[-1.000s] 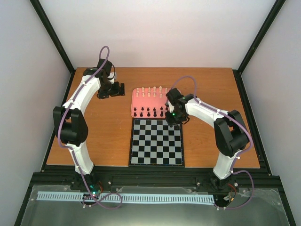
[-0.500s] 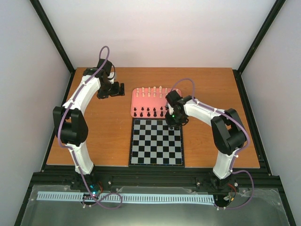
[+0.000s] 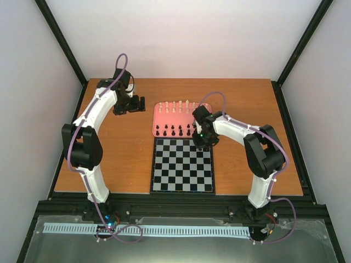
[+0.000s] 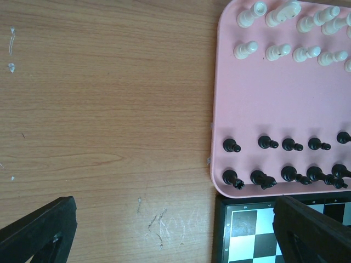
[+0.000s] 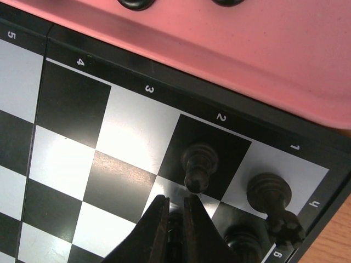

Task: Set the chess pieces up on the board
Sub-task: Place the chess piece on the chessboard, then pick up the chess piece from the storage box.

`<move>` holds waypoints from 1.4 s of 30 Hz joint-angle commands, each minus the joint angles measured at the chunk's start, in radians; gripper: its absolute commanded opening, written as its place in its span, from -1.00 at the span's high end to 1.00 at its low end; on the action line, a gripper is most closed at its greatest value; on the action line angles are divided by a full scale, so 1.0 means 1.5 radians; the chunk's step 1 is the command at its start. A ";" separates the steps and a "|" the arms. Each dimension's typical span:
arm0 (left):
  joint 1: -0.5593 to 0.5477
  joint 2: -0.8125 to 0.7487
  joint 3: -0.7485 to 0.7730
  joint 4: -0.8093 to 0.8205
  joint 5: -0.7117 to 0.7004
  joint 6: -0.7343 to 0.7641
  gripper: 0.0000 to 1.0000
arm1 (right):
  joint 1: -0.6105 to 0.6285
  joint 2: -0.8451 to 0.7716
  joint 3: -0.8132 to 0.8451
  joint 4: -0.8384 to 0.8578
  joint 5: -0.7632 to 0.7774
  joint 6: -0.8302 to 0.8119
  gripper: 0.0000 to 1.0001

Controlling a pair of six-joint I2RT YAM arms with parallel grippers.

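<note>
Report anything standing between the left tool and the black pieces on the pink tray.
Nothing visible does. Between the open left tool and the black pieces lie only bare table and the low rim of the pink tray.

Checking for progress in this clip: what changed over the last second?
The right arm swung its elbow slightly inward, toward the board; its end effector stayed low over the board's far right corner, jaws nearly closed. Nothing visibly taken or released. The left arm, the tray and its chess pieces stayed put.
</note>
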 commanded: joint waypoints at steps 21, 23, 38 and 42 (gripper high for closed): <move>-0.001 -0.017 0.005 0.002 0.001 -0.004 -0.99 | 0.007 -0.017 0.027 -0.016 -0.014 -0.014 0.43; -0.001 -0.017 0.006 0.002 0.002 -0.005 -1.00 | 0.007 -0.031 0.041 -0.032 -0.014 -0.020 0.37; -0.001 -0.015 0.008 0.001 0.002 -0.005 -1.00 | -0.018 0.036 0.241 -0.117 0.026 -0.035 0.04; -0.001 -0.016 0.011 0.001 0.003 -0.004 -0.99 | -0.031 0.112 0.328 -0.119 0.040 -0.038 0.05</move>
